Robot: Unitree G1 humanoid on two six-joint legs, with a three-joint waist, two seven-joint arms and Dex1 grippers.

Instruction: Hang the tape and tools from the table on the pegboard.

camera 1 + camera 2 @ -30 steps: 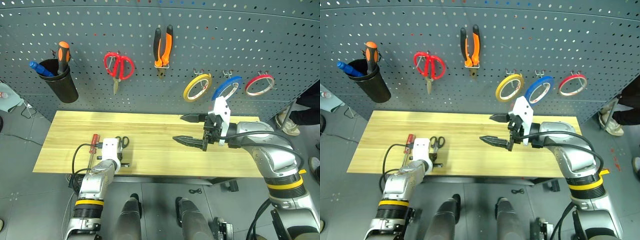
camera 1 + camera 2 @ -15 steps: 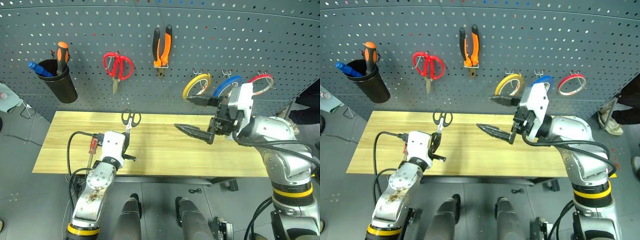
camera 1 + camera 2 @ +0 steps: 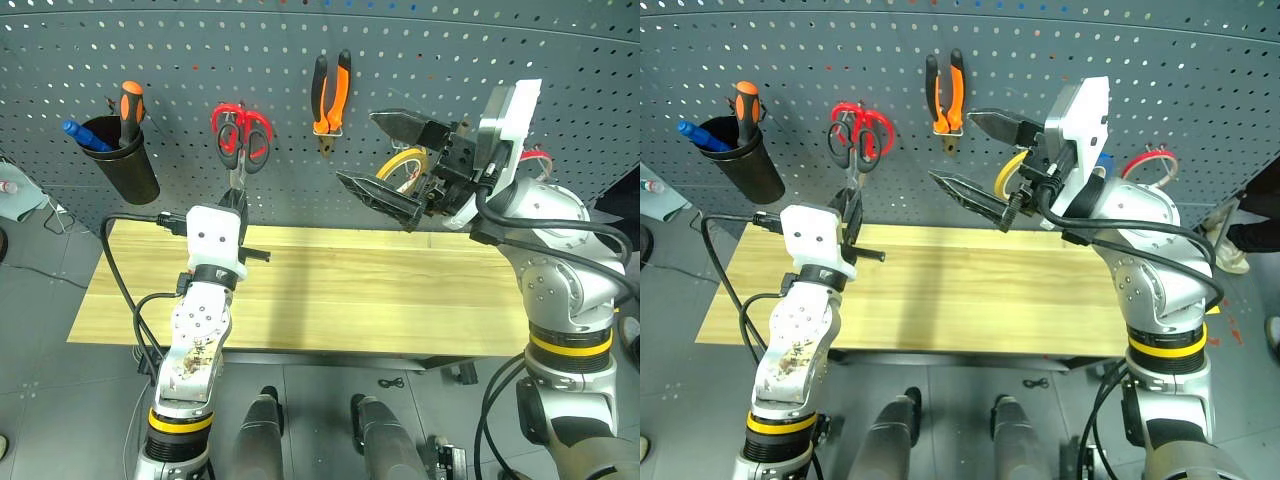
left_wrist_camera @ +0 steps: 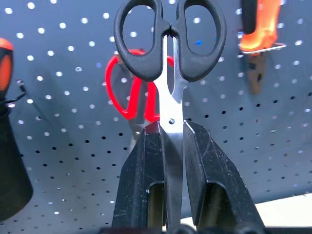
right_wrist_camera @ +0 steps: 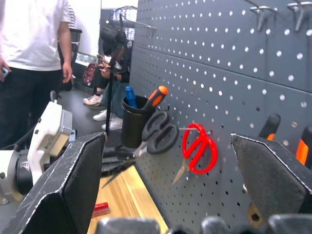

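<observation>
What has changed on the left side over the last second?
The left tool lifted the black scissors off the table, gripping them by the blades, up in front of the red scissors on the pegboard. The open right tool rose too. The pliers stayed hung.

red scissors [image 3: 243,128] block pegboard [image 3: 200,60] ahead

Red scissors [image 3: 241,128], black cup [image 3: 125,172], yellow tape ring [image 3: 400,166]
</observation>
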